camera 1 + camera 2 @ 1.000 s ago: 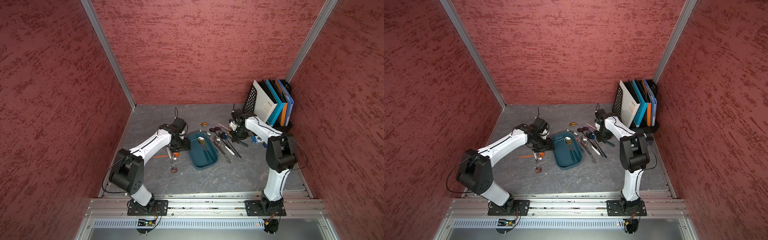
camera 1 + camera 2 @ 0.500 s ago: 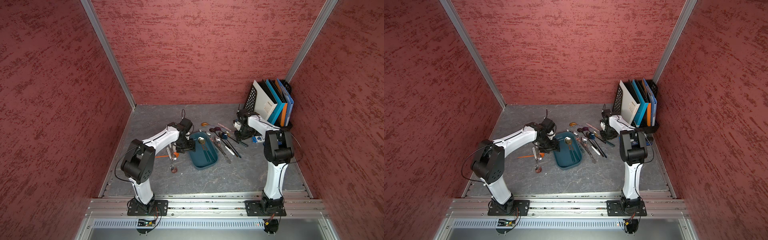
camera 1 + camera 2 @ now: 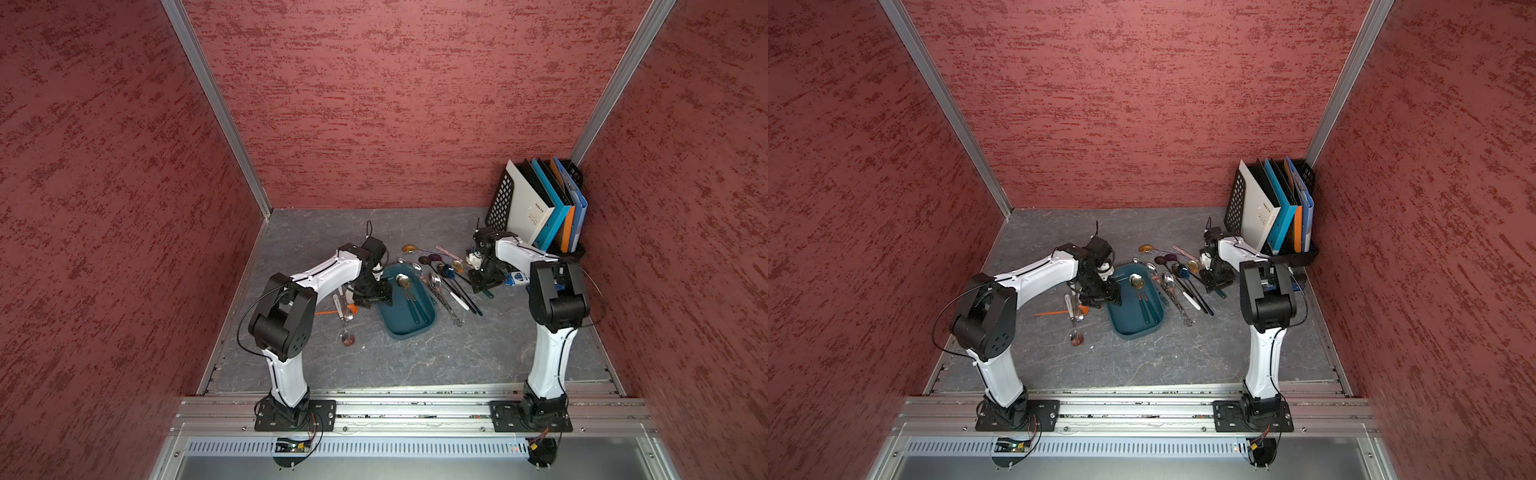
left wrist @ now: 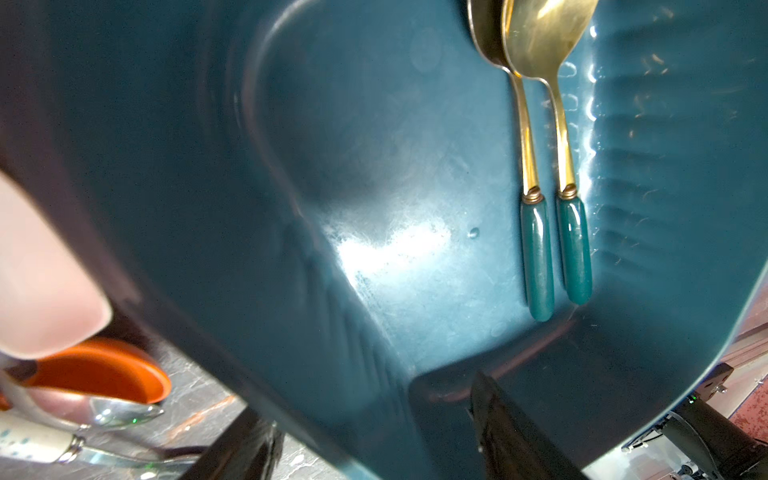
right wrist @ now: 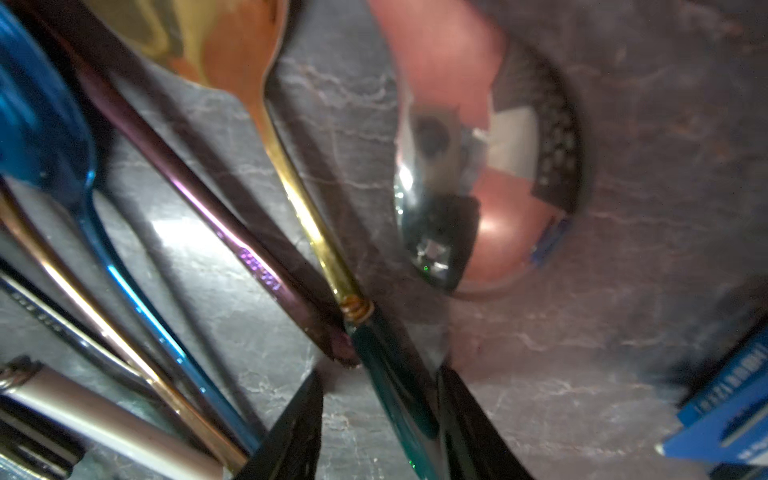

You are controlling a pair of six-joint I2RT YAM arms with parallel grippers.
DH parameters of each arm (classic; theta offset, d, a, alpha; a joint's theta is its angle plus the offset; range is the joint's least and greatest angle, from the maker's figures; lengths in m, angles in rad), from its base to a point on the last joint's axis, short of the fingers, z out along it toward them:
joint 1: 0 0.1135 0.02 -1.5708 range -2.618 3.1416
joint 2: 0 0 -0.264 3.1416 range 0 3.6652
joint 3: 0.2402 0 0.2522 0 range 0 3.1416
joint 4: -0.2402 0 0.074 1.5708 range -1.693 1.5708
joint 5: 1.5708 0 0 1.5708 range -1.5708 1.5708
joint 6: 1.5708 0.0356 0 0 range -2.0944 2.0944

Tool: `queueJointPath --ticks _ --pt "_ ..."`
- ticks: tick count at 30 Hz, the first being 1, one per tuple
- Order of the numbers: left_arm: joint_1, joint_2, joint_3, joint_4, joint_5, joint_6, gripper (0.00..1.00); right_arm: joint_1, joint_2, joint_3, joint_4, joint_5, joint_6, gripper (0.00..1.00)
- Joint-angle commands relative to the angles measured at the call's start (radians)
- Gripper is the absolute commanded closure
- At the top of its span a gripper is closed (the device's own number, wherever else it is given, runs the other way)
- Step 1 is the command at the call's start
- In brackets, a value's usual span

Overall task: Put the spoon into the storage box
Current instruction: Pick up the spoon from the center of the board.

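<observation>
Fingers (image 5: 291,432) on my right arm stand spread, low over the grey marbled tabletop (image 5: 623,332). They straddle the glossy teal handle of the gold-bowled metal spoon (image 5: 318,224). One finger looks to touch it and the other stands clear, so nothing is pinched yet. That spoon lies on the tabletop among other cutlery, beside the shallow dark teal plastic storage box (image 3: 399,320), not in it. My left fingers (image 4: 249,449) are spread too, at the box's edge, holding nothing.

My biggest worry is the box. A nudge from my left arm could slide it, and my drop point would shift.

Next is the crowd around the spoon. A purple iridescent metal handle (image 5: 199,195) ends right against my spoon's wire collar. Closing carelessly could trap both, or lifting could drag it along. The mirror-bright silver spoon bowl (image 5: 478,208) near the other side could be knocked.

Smallest is the grip itself. The handle is round and slick, and I would hold it just past the collar. I judge it could swivel or slip out on the way.
</observation>
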Motion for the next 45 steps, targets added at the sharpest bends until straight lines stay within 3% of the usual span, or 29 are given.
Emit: queueJointPath --ticks 1,14,28,37,45 --pt "0.014 -0.006 -0.004 -0.007 0.011 0.026 0.27 0.0 -0.013 -0.069 -0.014 -0.067 0.048 0.55" --pt "0.038 0.003 -0.011 -0.034 -0.018 0.078 0.32 0.026 -0.092 -0.173 -0.039 -0.169 0.108 0.64" --pt "0.055 0.081 0.079 -0.08 -0.119 0.151 0.57 0.087 -0.128 -0.246 -0.068 -0.176 0.154 0.7" --pt "0.054 0.089 0.118 -0.087 -0.134 0.163 0.57 0.098 -0.118 -0.257 -0.076 -0.126 0.169 0.79" --pt "0.063 -0.023 0.065 -0.085 -0.113 0.144 0.53 0.098 -0.144 -0.26 -0.072 -0.106 0.167 0.86"
